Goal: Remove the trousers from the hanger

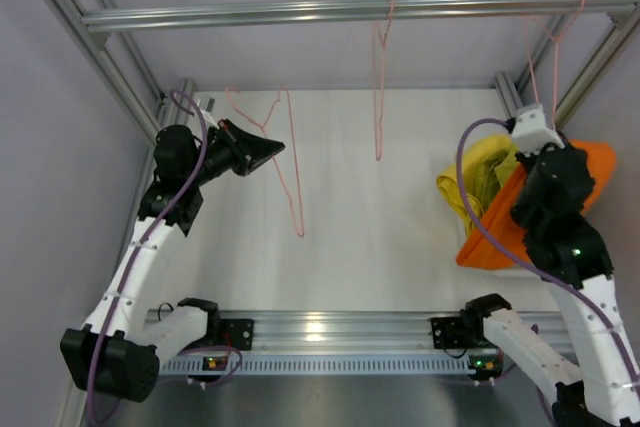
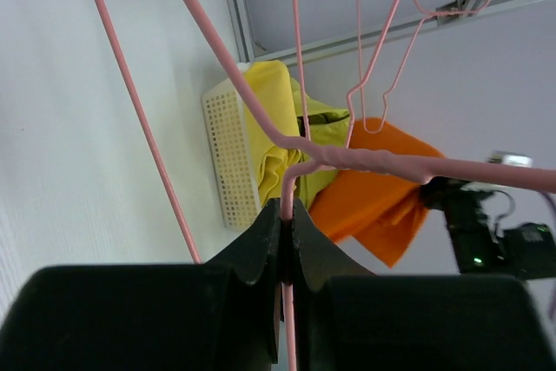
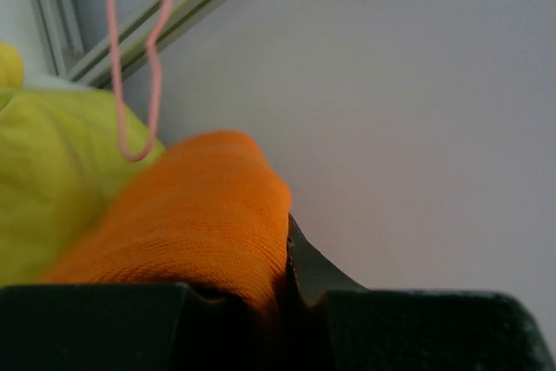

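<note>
White table [image 1: 400, 237] sitting under aluminium rail [image 1: 350, 10]. Left gripper [image 2: 287, 215] pinching bare pink hanger [image 1: 295, 187]. Right gripper [image 3: 282, 254] clamping orange trousers [image 1: 590, 172] over basket [image 2: 228, 154] holding yellow trousers [image 2: 265, 128] and yellow-green trousers [image 2: 326, 119]. Task seemingly finishing: only releasing orange pair outstanding.

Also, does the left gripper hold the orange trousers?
No, the left gripper is shut on a pink hanger wire, apart from the orange trousers.
</note>
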Tool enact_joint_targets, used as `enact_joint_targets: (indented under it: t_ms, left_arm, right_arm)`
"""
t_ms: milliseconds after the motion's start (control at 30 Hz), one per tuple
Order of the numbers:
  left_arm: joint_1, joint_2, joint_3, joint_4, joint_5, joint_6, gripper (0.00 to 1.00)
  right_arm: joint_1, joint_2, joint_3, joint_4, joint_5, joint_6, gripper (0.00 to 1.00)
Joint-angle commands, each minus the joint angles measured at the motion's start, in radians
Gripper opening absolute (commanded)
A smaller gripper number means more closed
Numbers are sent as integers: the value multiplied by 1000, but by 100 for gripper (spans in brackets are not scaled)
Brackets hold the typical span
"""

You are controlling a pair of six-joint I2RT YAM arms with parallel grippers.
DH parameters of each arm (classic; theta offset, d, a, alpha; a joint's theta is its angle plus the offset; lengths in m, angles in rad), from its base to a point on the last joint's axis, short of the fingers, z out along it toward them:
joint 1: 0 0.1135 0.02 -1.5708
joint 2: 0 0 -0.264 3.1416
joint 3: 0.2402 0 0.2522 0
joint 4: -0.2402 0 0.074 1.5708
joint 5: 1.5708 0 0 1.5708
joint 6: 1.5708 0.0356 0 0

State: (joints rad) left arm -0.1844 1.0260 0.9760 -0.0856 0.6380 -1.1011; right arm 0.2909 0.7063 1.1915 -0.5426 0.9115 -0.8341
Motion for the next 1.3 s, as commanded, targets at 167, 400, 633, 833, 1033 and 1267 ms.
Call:
enact_joint_targets:
  t_ms: [167,400,633,833,1033,1267]
  left_arm:
    - [0,29,85,124,5,-20,0]
    - [0,32,69,156,8,-29,0]
    - [-3,26,46,175,20,-3,0]
    - [-21,10,93,90,43,130,0]
    - [-32,-29,136,-72,35,273,0]
    - [-52,-41,233,-293,19,501,0]
  right_arm:
    - [-289,-9,-320,285,-256,-100,0]
    - [-561,58,-339,-5,-695,-59,0]
    - [-567,188,-368,-100,-1061,-59,0]
    - [-569,416,-270,-298,-1253,-77,10]
    - [-569,306,-192,-442,-1407,-118,64]
    - [-569,184,117,-626,-1482,-2,99]
